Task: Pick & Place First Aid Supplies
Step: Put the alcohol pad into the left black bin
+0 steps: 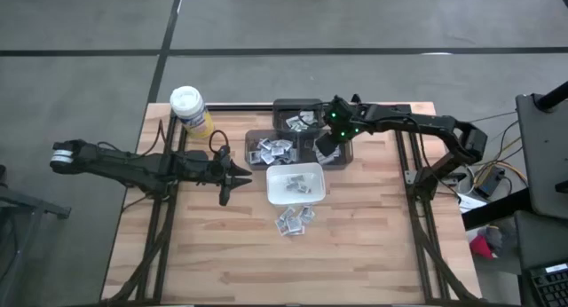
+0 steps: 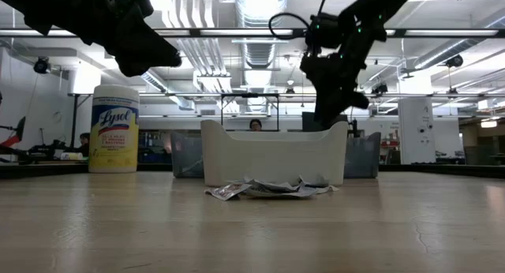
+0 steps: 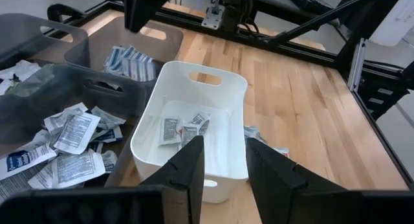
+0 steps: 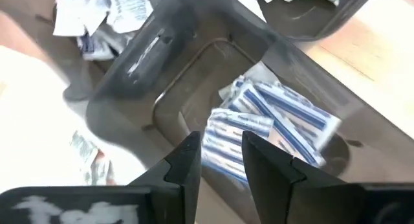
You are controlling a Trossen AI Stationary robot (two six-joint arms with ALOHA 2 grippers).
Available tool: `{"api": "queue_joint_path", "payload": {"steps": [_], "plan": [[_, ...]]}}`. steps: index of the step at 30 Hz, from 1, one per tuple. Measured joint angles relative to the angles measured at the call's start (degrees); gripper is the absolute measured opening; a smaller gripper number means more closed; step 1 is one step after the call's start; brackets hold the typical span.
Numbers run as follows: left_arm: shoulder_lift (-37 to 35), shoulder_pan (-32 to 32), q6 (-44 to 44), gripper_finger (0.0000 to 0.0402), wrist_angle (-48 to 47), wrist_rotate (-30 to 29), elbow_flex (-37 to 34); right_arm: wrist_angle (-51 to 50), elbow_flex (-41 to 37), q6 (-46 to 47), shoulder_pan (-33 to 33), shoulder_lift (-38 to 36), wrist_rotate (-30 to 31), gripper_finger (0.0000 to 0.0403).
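Grey concrete floor (image 1: 89,23) surrounds the wooden counter (image 1: 355,254); overhead, white ducts (image 2: 256,36) and pipes cross a brightly lit ceiling.

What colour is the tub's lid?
White, atop the yellow tub; its lid shows best in the high view.

High view: overhead, straight down, far off, whole surface (image 1: 355,245) in frame. Low view: surface height, level, facing white dish (image 2: 272,155) side-on, room behind. Left wrist view: close, angled down into same white dish and grey bins (image 3: 84,62). Right wrist view: very close, down into grey bin holding blue-striped packets (image 4: 272,123). All four share dish-and-bins cluster.
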Motion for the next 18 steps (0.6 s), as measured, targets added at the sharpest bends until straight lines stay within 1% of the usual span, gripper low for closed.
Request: {"api": "queue_joint_path", "payload": {"steps": [5,8,11,14,18], "plan": [[0.00,0.00,0.00,0.0108,-0.02,0.02,0.00,-8.33,5.63,-2.14,2.22,-2.44,-0.02,0.0099],[0.00,0.00,0.04,0.0108,-0.02,0.04,0.00,-10.68,8.14,-3.06,6.03,-3.79,-0.30,0.0092],[0.00,0.00,0.07,0.0108,-0.04,0.05,0.00,-12.46,10.03,-2.81,11.28,-5.46,-0.66,0.0085],[0.00,0.00,0.43,0.0108,-0.05,0.05,0.00,-13.89,11.17,0.61,17.33,-6.72,-0.66,0.0079],[0.00,0.00,1.70,0.0108,-0.04,0.05,0.00,-14.27,11.62,9.24,25.46,-7.51,-0.64,0.0073]]}}
